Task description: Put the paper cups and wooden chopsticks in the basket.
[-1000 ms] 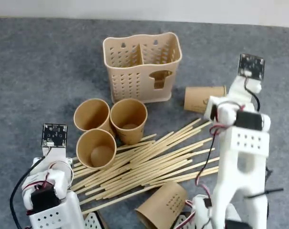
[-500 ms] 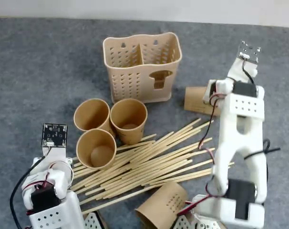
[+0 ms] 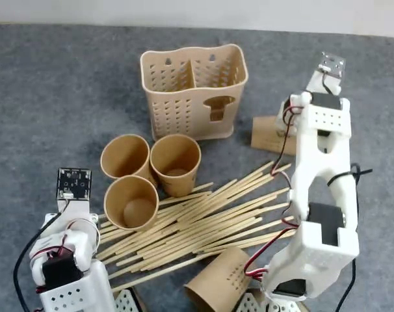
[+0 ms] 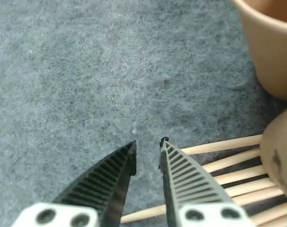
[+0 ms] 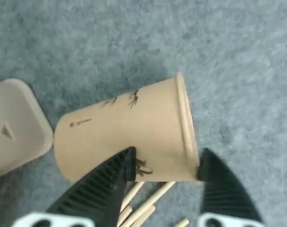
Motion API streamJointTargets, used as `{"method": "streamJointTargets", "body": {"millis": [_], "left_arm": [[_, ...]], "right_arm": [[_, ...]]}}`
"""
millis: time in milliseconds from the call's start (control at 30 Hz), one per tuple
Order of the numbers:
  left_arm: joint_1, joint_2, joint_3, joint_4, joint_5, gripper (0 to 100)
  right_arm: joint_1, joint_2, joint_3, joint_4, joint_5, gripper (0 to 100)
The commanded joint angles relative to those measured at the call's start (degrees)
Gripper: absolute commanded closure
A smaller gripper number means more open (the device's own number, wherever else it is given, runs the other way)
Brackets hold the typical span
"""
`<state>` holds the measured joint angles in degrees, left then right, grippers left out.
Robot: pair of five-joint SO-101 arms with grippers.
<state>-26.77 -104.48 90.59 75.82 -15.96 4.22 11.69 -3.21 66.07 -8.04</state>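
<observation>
Jaws first: my left pair stands a narrow slit apart and holds nothing. The left gripper (image 4: 148, 143) hangs over bare carpet (image 4: 77, 71), its tips just beside the ends of the chopsticks (image 4: 228, 146). My right pair is spread wide and grips nothing. The right gripper (image 5: 167, 153) is poised over the far cup (image 5: 129, 127), which lies on its side, with one finger across its wall and the other just past its rim.

Seen from the high camera, the near cup (image 3: 220, 279) lies on its side closest to my bases, at the edge of the chopsticks (image 3: 203, 221). The sticks lie in a loose, slanting pile on the carpet (image 3: 67, 97) between my left arm (image 3: 60, 266) and my right arm (image 3: 320, 169).

Beyond the pile, three cups stand upright in a tight cluster. The front cup (image 3: 131, 201) touches the sticks, the back cup (image 3: 125, 156) stands just behind it, and the third cup (image 3: 175, 162) is nearest the basket.

Farther on, the far cup (image 3: 265, 134) rests beside the basket, partly hidden by my right arm.

Farthest off, the basket (image 3: 194, 91) stands upright, split into two compartments. Every cup and stick in view is on the carpet, outside it.
</observation>
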Motion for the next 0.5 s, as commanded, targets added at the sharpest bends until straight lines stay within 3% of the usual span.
{"method": "streamJointTargets", "body": {"millis": [0, 467], "left_arm": [[-0.4, -0.8, -0.4, -1.0, -0.1, 90], [-0.4, -0.8, -0.4, -1.0, -0.1, 90]], "right_arm": [[-1.2, -0.4, -5.1, 4.4, 2.5, 94.3], [-1.4, -5.7, -8.0, 13.6, 8.1, 99.3]]}}
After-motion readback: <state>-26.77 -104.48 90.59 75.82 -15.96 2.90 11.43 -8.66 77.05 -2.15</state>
